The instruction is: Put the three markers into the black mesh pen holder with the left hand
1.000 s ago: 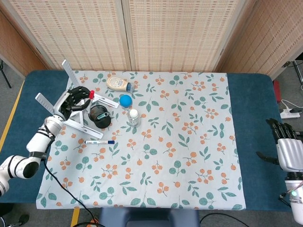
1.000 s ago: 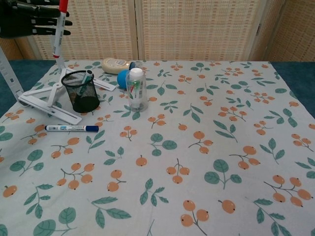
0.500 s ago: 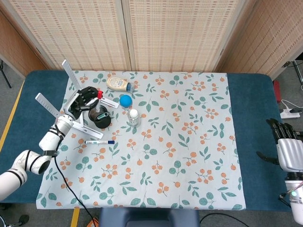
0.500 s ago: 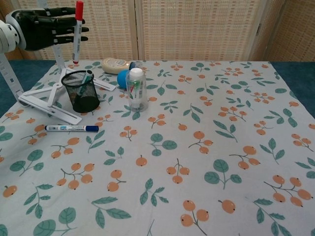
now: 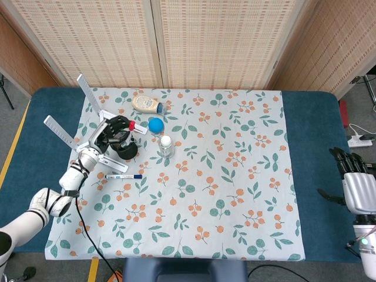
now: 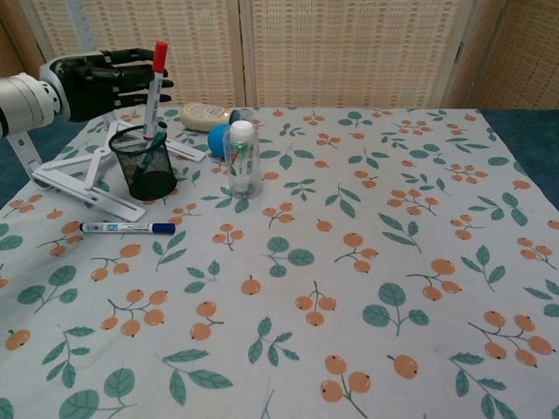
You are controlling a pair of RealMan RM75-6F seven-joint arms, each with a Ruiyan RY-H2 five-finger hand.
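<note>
Near the far-left corner of the table: the left hand (image 6: pixel 105 74) hangs above the black mesh pen holder (image 6: pixel 145 162), fingers closed round a red-capped marker (image 6: pixel 153 83) held upright, cap up, its lower end at or just inside the holder's rim.
Holder contents: a marker with a green cap (image 6: pixel 150 147) already leans inside the mesh; the exact depth of the red one's tip is hard to read.
Beside the holder: a white folding rack (image 6: pixel 79 179) lies under and around it on the left; its bars stand close to the arm's path.
In front of the holder, toward the near edge: the blue-capped marker (image 6: pixel 127 228) lies flat on the cloth, apart from everything, not yet picked up.
Just right of the holder: a small clear bottle (image 6: pixel 242 157), a blue ball (image 6: pixel 218 138) and a cream bottle on its side (image 6: pixel 205 114) behind.
Risk one: if the tip catches the rim or the leaning marker, a release could let the red marker tip out or topple the light holder.
Risk two: a sideways drift of the hand could knock the rack or shove the holder toward the clear bottle.
Right edge of the table: the right hand (image 5: pixel 355 182) idles off the cloth, fingers loosely spread, holding nothing.
</note>
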